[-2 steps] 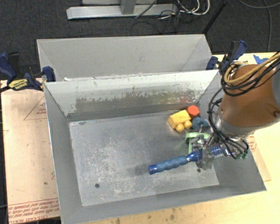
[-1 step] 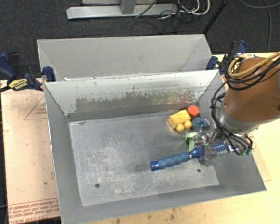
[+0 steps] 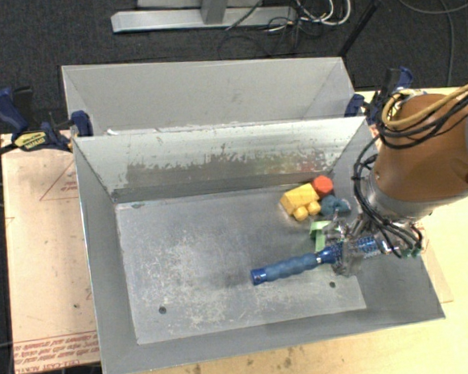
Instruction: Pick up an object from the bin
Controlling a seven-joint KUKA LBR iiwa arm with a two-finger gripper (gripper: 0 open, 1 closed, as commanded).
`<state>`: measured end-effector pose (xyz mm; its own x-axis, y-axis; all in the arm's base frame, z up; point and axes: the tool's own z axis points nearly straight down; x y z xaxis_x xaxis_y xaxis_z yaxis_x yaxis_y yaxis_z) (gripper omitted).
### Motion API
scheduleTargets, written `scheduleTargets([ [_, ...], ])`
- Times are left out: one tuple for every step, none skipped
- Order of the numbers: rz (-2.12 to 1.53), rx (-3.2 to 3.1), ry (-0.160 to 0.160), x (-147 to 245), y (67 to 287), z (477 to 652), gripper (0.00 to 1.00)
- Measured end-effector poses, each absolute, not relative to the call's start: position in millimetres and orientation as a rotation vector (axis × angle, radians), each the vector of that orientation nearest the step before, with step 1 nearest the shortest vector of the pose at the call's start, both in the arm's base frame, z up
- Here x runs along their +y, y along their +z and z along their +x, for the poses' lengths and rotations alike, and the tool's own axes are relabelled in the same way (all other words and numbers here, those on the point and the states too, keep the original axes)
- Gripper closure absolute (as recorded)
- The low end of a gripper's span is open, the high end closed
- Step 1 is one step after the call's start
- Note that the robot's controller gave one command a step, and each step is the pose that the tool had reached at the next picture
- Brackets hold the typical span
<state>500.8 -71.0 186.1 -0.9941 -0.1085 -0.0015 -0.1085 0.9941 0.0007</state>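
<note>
Crowding the pincer (image 3: pixel 346 254) are a blue handle (image 3: pixel 293 268), yellow block (image 3: pixel 299 201), orange ball (image 3: pixel 323 186).

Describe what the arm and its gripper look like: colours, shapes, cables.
The arm ends in a bulky, rounded orange-brown cover. Black cables loop along its side, and tan and black ones curl over its top. The gripper is a small grey metal piece, with thin coloured wires bunched beside it.
</note>
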Motion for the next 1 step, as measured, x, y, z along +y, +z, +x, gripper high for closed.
scheduleTargets([
  [-0.167,3.135,0.001,-70.8,195.3,501.2,1.00],
])
